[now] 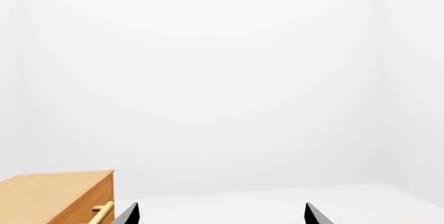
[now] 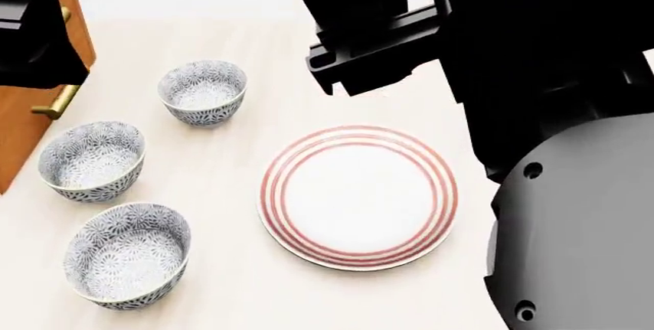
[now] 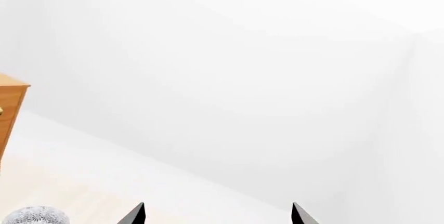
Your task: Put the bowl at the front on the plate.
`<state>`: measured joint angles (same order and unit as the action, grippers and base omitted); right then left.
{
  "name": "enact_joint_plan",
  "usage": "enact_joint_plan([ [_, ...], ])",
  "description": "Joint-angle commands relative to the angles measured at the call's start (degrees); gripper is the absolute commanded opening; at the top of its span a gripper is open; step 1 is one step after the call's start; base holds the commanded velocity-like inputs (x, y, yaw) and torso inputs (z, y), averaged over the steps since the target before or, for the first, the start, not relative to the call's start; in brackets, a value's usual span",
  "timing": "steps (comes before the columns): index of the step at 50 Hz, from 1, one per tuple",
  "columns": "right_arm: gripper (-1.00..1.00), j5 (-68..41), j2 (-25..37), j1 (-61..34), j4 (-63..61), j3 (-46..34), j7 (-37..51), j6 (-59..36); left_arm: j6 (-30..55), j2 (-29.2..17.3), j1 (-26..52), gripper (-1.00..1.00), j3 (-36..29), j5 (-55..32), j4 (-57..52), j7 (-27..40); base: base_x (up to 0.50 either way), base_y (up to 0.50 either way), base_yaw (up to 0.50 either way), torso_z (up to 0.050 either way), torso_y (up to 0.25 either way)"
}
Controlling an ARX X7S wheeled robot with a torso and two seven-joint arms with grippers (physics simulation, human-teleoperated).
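Evidently rigid, glazed, slippery, probably breakable bowl [image 2: 127, 255]: pinch over thin rim wall. Sits well below and left of right gripper [image 3: 218, 214], just beside plate [image 2: 358, 197]. Both right and left gripper [image 1: 220, 214] spread apart, empty.

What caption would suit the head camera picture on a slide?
Three patterned bowls, the front bowl nearest, line up beside an empty red-ringed plate on a pale table.

Your front bowl [image 2: 127, 254] — floral grey-blue, upright, empty — sits just left of the red-ringed plate [image 2: 358, 196], apart.
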<state>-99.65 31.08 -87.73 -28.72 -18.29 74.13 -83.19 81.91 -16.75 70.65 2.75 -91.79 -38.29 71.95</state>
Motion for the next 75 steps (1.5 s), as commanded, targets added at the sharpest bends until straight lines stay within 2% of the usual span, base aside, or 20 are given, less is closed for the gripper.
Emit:
enact_joint_plan([
  [1, 1.0, -0.38, 0.98, -0.64, -0.42, -1.07, 0.07, 1.18, -1.28, -1.02, -0.43, 1.0, -0.79, 0.41, -0.19, -0.42, 0.3, 0.0, 0.0, 0.0, 0.0],
  [38, 1.0, -0.19, 2.71, -1.71, -1.76, -3.63, -0.9, 3.66, -4.47, -3.33, -1.61, 1.0, -2.81, 1.08, -0.12, -1.31, 0.29, 0.0, 0.0, 0.0, 0.0],
  [39, 1.0, 1.95, 2.65, -1.63, -3.23, -3.17, -2.23, 3.64, -4.65, -3.32, -1.74, 1.0, -2.82, 0.51, 0.29, -0.88, 0.0, 0.0, 0.0, 0.0, 0.0],
  [41, 1.0, 0.19, 2.77, -1.83, -2.46, -3.48, -1.23, 4.11, -4.81, -3.38, -1.93, 1.0, -2.83, -0.28, 0.48, -0.34, 0.0, 0.0, 0.0, 0.0, 0.0],
  [43, 1.0, -0.09, 2.86, -1.99, -2.51, -3.53, -1.07, 4.34, -5.48, -3.83, -3.17, 1.0, -3.13, -4.56, 1.64, 2.56, 0.0, 0.0, 0.0, 0.0, 0.0],
  [45, 1.0, -0.41, 3.13, -2.15, -2.72, -3.72, -1.07, 4.27, -5.24, -4.18, -3.63, 1.0, -3.65, -4.45, 1.15, 3.32, 0.0, 0.0, 0.0, 0.0, 0.0],
  [46, 1.0, -0.28, 3.27, -2.0, -2.87, -3.53, -1.34, 4.44, -5.03, -5.34, -3.78, 1.0, -6.2, -8.65, 3.3, 7.73, 0.0, 0.0, 0.0, 0.0, 0.0],
  [47, 1.0, -0.24, 3.43, -1.92, -2.93, -3.46, -1.41, 4.54, -4.65, -5.89, -3.94, 1.0, -7.38, -9.84, 3.52, 8.98, 0.0, 0.0, 0.0, 0.0, 0.0],
  [50, 1.0, -0.28, 4.3, -1.48, -3.1, -3.11, -1.86, 4.75, -4.46, -5.84, -7.69, 1.0, -6.96, -8.13, 1.42, 6.93, 0.0, 0.0, 0.0, 0.0, 0.0],
  [60, 1.0, -0.79, 5.6, -3.58, -2.28, -2.7, -2.26, 5.2, -7.38, -7.46, -11.74, 1.0, -10.51, -16.59, 1.8, 11.59, 0.0, 0.0, 0.0, 0.0, 0.0],
  [62, 1.0, -1.12, 5.79, -3.95, -2.19, -2.82, -2.14, 5.23, -7.33, -7.66, -12.1, 1.0, -10.89, -15.99, 1.49, 11.97, 0.0, 0.0, 0.0, 0.0, 0.0],
  [75, 1.0, -1.18, 7.48, -3.56, -3.51, -2.67, -2.55, 5.85, -11.55, -11.14, -15.24, 1.0, -19.01, -25.03, 6.12, 16.26, 0.0, 0.0, 0.0, 0.0, 0.0],
])
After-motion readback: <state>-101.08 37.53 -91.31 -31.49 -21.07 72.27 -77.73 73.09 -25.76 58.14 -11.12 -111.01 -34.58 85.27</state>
